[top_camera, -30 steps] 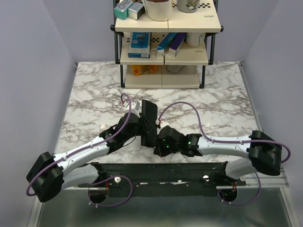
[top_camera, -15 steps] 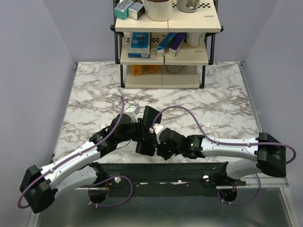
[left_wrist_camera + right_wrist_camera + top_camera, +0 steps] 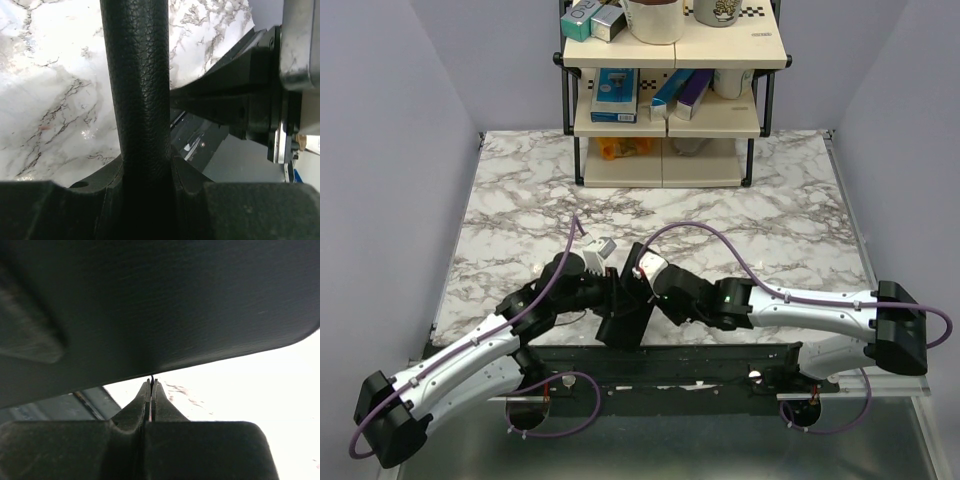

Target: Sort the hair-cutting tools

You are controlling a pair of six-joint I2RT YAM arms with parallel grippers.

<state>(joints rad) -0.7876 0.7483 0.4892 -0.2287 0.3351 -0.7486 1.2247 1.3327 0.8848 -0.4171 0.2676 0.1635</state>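
While the left arm has drawn back toward its base over the last second, we see the black folding pouch [image 3: 625,318] has come with it. It has moved from the middle of the marble table [image 3: 520,210] to the near edge, and now hangs tilted just above the dark mounting rail [image 3: 720,355].

The left gripper [image 3: 147,169] is clamped tight on the pouch's grained spine, which fills the gap between its fingers. The right gripper [image 3: 151,390] has its fingers pressed fully together beneath the pouch's smooth flap. A hair-thin edge may be pinched there, but we cannot be sure.

We find no combs and no scissors in any view. We judge they probably lie inside the pouch, so sorting has not begun and opening the pouch looks like the step in hand.

Farther back, a shelf unit [image 3: 670,110] holds a blue box [image 3: 616,95] and a purple box [image 3: 692,97].
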